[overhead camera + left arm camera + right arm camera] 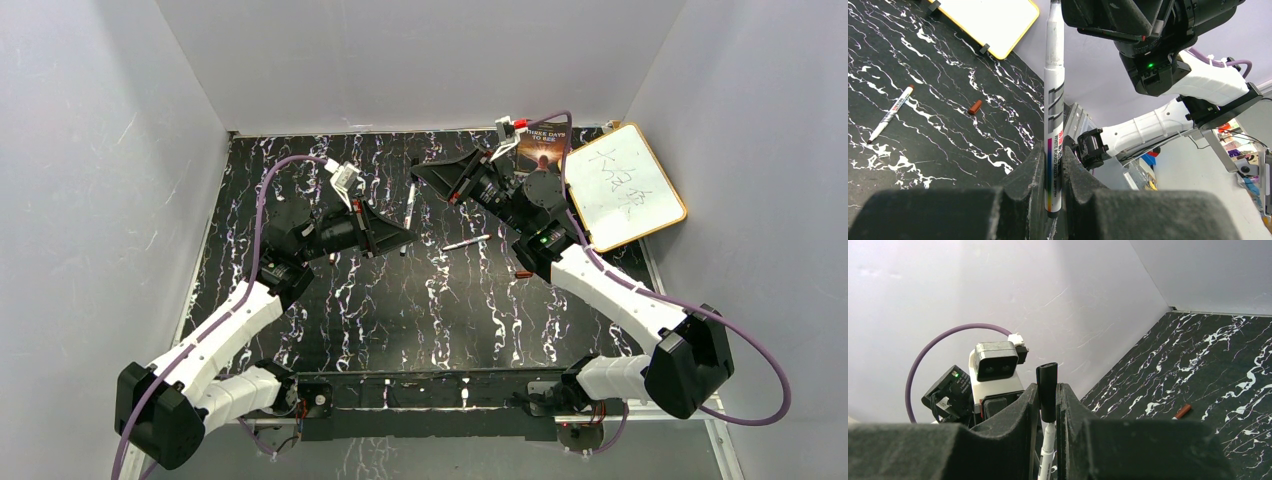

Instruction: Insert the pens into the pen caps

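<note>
Two sets of jaws, and both are busy. My left jaws are squeezed narrow on a white pen point(1054, 100). They hold it by its near end, so it points toward the far side of the surface point(400, 320). My right jaws are narrow too, pinching a black cap point(1048, 385) right at the pen's far end. Pen and cap sit in one line, running near to far between my two sets of jaws. I think the next job is to push them together along that line. I cannot tell if the cap is all the way on. Another pen point(466, 242) lies loose just to the right. A brown cap point(523, 273) lies further right and nearer, on my right arm's point(600, 285) side.
</note>
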Robot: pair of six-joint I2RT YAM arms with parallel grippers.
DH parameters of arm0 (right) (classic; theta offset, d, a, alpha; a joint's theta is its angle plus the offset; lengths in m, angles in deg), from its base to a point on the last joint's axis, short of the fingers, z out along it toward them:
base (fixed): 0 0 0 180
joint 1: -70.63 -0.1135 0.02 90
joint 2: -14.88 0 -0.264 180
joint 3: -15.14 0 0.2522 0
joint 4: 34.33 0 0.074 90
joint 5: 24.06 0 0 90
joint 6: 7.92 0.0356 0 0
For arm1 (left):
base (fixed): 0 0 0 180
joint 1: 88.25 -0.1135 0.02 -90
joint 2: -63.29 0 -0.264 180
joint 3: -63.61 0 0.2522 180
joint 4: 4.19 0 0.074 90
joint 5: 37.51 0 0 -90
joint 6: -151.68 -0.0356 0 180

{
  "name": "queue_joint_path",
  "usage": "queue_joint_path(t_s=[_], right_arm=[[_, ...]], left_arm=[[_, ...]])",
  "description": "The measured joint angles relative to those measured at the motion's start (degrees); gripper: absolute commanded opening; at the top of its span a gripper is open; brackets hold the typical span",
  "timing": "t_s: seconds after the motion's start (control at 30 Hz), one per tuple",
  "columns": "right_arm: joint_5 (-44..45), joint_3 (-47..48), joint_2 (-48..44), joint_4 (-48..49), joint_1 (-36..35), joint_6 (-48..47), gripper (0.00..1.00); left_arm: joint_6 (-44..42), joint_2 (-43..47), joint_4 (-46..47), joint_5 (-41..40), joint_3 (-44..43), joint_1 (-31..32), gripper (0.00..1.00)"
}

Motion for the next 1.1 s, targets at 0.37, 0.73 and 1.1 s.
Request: queue_joint_path(t_s=[0.37,0.73,1.1], right_arm=[[-0.24,-0.11,0.11,0.15,-0.02,0.00,0.00],[-1.55,-0.33,0.83,1.42,-0.02,0.66,0.00],[-1.73,-3.19,0.68,5.44,-0.24,5.20,0.00]], left_arm=[[-0.17,0.00,-0.02,0.02,-0.50,0.00,0.00],[-0.22,0.00,-0.31,-0.04,-0.79,0.00,0.00],[0.39,0.02,2.67,-3.52,-0.13,0.26,0.00]])
